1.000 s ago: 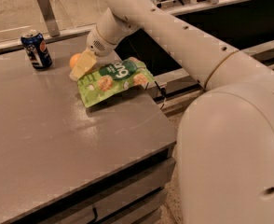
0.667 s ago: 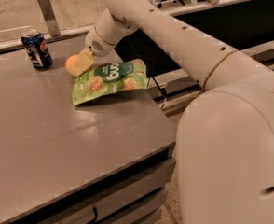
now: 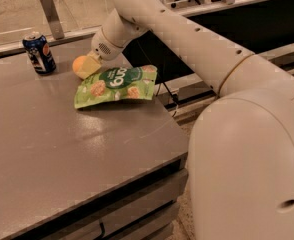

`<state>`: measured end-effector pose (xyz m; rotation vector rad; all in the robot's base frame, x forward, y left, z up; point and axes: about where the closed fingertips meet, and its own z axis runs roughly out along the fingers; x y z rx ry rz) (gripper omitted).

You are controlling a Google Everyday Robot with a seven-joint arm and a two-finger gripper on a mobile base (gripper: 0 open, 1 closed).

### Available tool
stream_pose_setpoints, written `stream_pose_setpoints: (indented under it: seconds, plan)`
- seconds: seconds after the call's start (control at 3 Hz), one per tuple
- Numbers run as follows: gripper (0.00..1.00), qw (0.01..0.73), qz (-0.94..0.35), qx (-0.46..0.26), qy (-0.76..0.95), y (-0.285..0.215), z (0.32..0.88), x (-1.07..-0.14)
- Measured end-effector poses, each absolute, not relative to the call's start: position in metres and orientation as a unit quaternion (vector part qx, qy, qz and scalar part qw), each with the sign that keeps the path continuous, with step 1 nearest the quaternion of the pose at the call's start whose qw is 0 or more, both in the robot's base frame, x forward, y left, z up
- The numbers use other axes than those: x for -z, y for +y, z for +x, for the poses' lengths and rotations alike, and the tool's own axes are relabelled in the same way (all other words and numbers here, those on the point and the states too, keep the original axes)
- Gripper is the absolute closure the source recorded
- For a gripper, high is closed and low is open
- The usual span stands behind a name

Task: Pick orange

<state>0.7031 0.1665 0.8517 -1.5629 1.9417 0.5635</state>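
On the flat grey table, nearest the camera and just on the near side of the hand, lies the green printed snack bag. Its upper left corner reaches almost under the hand. That is the first hazard, in my judgement. If the hand comes down or has closed a little off line, it may catch the film of the bag along with the fruit, or drag the bag across the table.

The hand, at the end of the white jointed arm, is low over the table at the bag's far left corner. The small, round, smooth orange sits at its tip, touching it or very nearly so, with its left half in plain sight. The hand has just closed, but whether it is pinching the orange, I cannot tell. A smooth round fruit held off centre is likely to squirt out or roll. A nudge instead of a hold would probably send it to the left.

Farther off, to the left of the hand and beyond it, stands the blue soda can, upright and apart from the orange. A rolling orange could knock it.

As for containers, the bag lies flat and looks closed, so its contents are hidden. The can's top faces up, but I cannot tell whether it is open or holds anything.
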Motion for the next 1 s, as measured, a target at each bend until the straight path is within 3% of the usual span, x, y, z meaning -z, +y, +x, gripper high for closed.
stream_pose_setpoints:
  seconds: [0.67, 1.0]
  plan:
    - [1.0, 0.362, -0.574, -0.272, 0.683, 0.161, 0.712, -0.931]
    - [1.0, 0.366, -0.573, -0.273, 0.68, 0.161, 0.713, -0.936]
